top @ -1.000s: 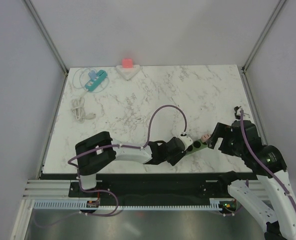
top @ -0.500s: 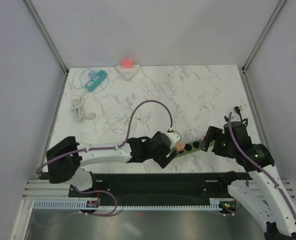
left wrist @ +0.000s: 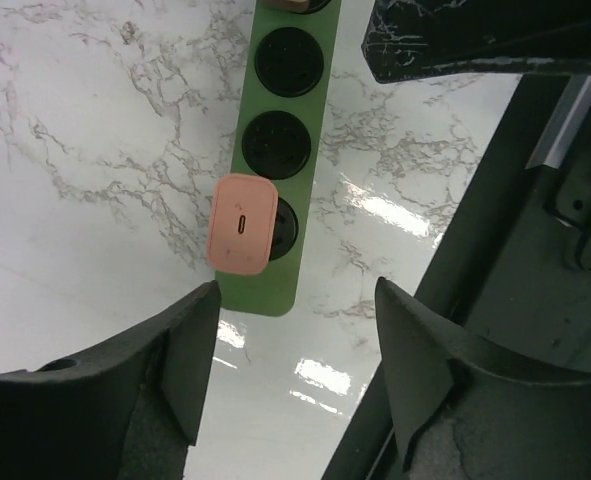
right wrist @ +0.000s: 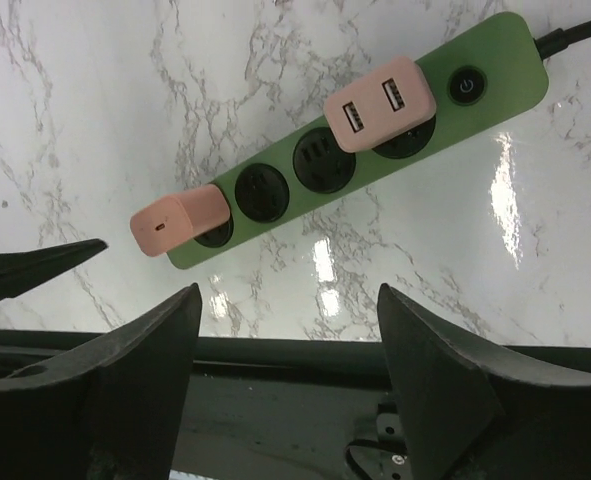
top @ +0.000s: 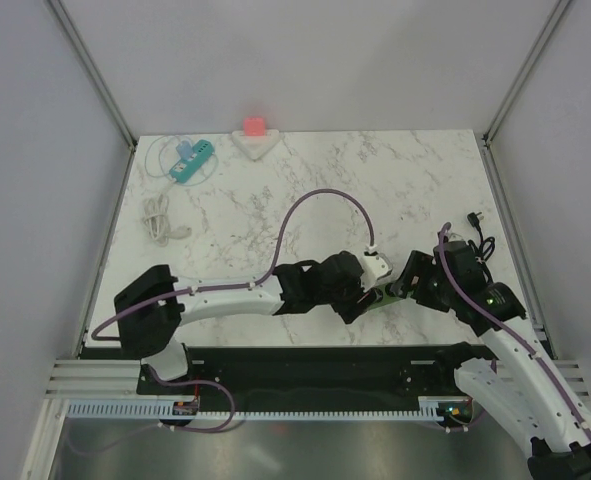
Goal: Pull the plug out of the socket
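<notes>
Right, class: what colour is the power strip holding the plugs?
Green; the long plastic power strip shows best in the right wrist view.

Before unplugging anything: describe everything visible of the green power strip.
The green plastic power strip lies flat on the white marble table. Four round black sockets; round switch and black cable at one end. A two-port pink charger and a smaller pink charger fill the end sockets; the middle two are empty.

The green power strip (left wrist: 277,100) runs off the left wrist view's top edge, cropping the second pink plug (left wrist: 290,4).
</notes>
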{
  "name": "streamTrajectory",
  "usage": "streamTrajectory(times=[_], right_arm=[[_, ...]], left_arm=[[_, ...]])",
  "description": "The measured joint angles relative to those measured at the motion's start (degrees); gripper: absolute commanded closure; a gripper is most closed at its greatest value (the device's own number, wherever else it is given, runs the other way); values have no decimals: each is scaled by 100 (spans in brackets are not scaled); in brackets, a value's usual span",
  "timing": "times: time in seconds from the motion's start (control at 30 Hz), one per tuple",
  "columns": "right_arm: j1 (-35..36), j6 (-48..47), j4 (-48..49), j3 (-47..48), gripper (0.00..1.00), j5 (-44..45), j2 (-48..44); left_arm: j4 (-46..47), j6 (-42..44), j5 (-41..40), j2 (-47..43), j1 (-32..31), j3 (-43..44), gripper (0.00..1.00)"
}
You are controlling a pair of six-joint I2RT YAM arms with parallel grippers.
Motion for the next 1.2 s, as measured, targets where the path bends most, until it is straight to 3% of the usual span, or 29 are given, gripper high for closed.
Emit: streamTrajectory(times=[0.2, 0.4, 0.57, 0.7, 1.0, 1.2], right_arm=[[0, 245, 393, -153, 30, 179, -37], [0, 328, 660, -393, 36, 267, 76], [0, 437, 909, -581, 38, 262, 114], [0, 540, 1224, -765, 48, 219, 138], [0, 726, 1910, -1392, 62, 72, 262], [0, 743, 2404, -1663, 61, -70, 352]], left_arm=[[37, 164, -203, 671, 4, 323, 25], [114, 345, -358, 935, 7, 446, 34], [195, 474, -461, 1121, 7, 494, 46], [273, 540, -553, 1215, 35, 496, 59], [302, 601, -501, 1233, 48, 498, 98], [313, 599, -470, 1233, 61, 494, 98]])
